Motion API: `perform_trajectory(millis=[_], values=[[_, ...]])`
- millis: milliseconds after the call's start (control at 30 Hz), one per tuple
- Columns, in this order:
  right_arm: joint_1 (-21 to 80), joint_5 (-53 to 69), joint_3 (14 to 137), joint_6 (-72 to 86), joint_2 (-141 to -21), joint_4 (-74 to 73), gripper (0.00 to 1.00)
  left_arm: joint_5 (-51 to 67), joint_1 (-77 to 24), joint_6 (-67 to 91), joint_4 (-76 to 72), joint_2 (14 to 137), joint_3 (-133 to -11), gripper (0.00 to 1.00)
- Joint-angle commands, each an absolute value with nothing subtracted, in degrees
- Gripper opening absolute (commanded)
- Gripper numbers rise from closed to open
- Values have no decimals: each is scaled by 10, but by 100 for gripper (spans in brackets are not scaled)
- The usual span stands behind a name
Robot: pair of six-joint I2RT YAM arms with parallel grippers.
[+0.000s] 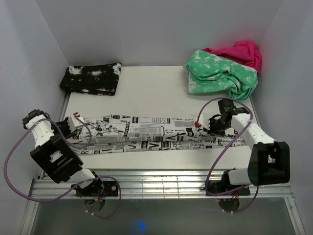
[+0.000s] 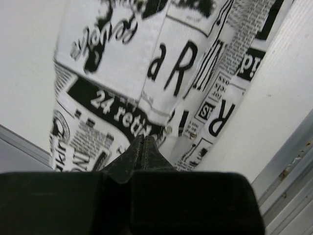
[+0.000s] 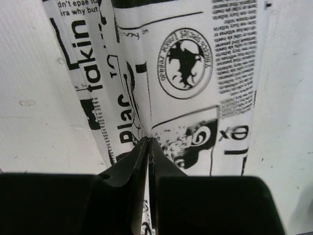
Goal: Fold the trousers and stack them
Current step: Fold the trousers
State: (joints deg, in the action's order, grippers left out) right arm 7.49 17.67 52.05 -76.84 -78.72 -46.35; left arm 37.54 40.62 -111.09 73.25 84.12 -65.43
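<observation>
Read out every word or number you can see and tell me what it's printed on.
"takin", large, on the trousers, right wrist view.
"Plac", same view, trousers.
"ex", same view, trousers.
"24", left wrist view, trousers.
"aR", left wrist view, trousers.
Small column print: too fine or blurred to read.

Open counter (image 1: 151,93) stretches behind the trousers (image 1: 142,133), bounded by a black speckled garment (image 1: 91,78) beyond their left end and a green garment (image 1: 220,73) beyond their right. Walls (image 1: 34,73) stand just past both ends.
</observation>
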Motion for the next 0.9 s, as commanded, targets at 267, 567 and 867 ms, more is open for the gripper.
perform_trajectory(millis=[267,567,867], values=[[64,142,424,-808,-727,-435,8,353,490,-1216,700,800,-520,0],[65,146,410,-817,-704,-437,8,417,498,-1230,775,797,-562,36],[65,149,425,-819,-722,-436,8,415,470,-1267,802,859,-663,79]])
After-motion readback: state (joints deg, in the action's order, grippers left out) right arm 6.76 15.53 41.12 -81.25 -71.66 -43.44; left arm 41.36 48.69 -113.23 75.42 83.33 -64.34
